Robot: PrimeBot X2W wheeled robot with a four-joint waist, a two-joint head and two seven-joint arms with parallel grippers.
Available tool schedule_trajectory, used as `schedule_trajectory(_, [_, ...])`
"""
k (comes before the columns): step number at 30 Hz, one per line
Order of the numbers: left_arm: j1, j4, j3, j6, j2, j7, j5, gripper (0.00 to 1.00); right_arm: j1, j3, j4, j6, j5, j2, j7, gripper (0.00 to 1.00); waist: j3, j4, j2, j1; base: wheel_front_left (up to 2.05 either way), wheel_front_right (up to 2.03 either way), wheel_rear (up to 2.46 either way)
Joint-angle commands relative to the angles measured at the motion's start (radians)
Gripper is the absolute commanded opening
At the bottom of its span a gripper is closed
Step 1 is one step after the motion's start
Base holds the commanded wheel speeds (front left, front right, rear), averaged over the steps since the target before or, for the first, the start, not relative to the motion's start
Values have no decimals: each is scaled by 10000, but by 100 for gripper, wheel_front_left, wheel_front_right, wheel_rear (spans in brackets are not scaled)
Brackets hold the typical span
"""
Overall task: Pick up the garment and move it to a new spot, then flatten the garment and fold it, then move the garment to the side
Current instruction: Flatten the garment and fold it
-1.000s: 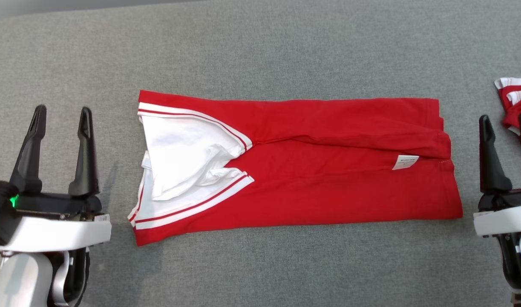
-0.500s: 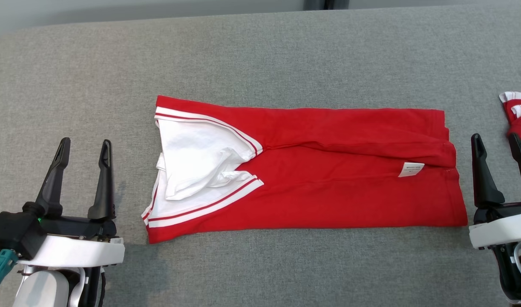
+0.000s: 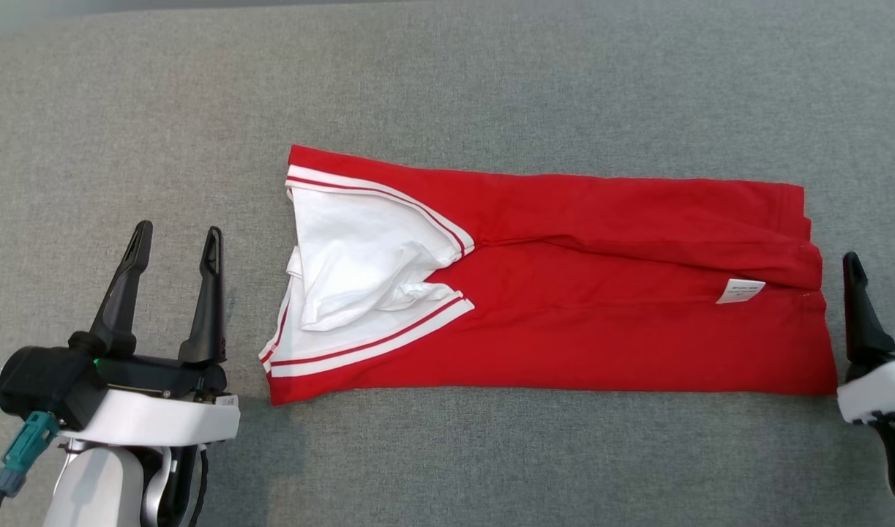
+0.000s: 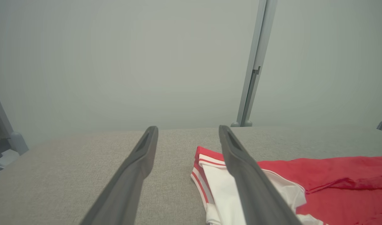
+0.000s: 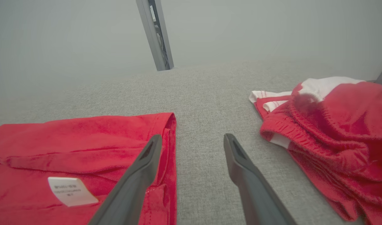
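Garment (image 3: 564,307) lay folded lengthwise into a long strip mid-table (image 3: 491,88), white end toward L gripper (image 3: 178,230), label (image 3: 740,290) end toward R gripper (image 3: 881,260). Both grippers stood spread and empty, one just off each short end, not touching cloth, prob. staged so each could take an end for the next fold. A 2nd red heap (image 5: 328,125) sat further right, apart.

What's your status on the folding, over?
Left gripper open, right gripper open, both empty. Red garment flat on table, folded lengthwise. Crumpled red garment off right, clear of it.
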State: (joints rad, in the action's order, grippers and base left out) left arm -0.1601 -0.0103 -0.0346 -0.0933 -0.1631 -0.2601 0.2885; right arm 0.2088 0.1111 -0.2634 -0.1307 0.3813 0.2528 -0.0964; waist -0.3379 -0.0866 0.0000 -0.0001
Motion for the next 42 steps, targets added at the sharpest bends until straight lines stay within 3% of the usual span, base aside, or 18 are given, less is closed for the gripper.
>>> schedule_trajectory(1, [-238,-18,81,-65,26,-28,-76,100,308,-140,-200,-1,124,32,35,100,-143,-47,0,1,0,0,0])
schedule_trajectory(13, [-627,-212,225,-307,288,-28,-343,100,895,-1551,-2038,1,1016,18,791,100,-567,-235,0,1,0,0,0])
schedule_trajectory(14, [-645,-230,254,-311,287,-28,-333,100,898,-1594,-2022,1,1033,34,822,87,-581,-219,0,1,0,0,0])
schedule_trajectory(15, [-658,-235,285,-326,292,-28,-334,100,899,-1645,-1998,1,1049,48,822,45,-586,-197,0,1,0,0,0])
schedule_trajectory(16, [-663,-242,312,-340,301,-28,-348,100,891,-1704,-1980,-1,1047,56,827,15,-583,-177,0,1,0,0,0])
schedule_trajectory(17, [-667,-255,324,-349,315,-28,-356,100,883,-1772,-1926,-1,1059,65,780,0,-575,-163,0,1,0,0,0])
schedule_trajectory(24, [-682,-250,452,-367,366,-28,-412,100,765,-1562,-1629,4,1149,278,110,0,-501,-7,0,1,0,0,0])
schedule_trajectory(32, [-573,-251,558,-374,328,-29,-453,100,656,196,-1288,2,1327,1093,-169,0,-464,327,0,1,0,0,0])
schedule_trajectory(36, [-604,-243,533,-374,267,-29,-453,100,767,322,-1030,1,1308,1126,2,0,-442,433,0,1,0,0,0])
schedule_trajectory(42, [-636,-271,480,-367,248,-29,-460,100,942,-474,257,-1,1093,688,161,0,-366,564,0,1,0,0,0])
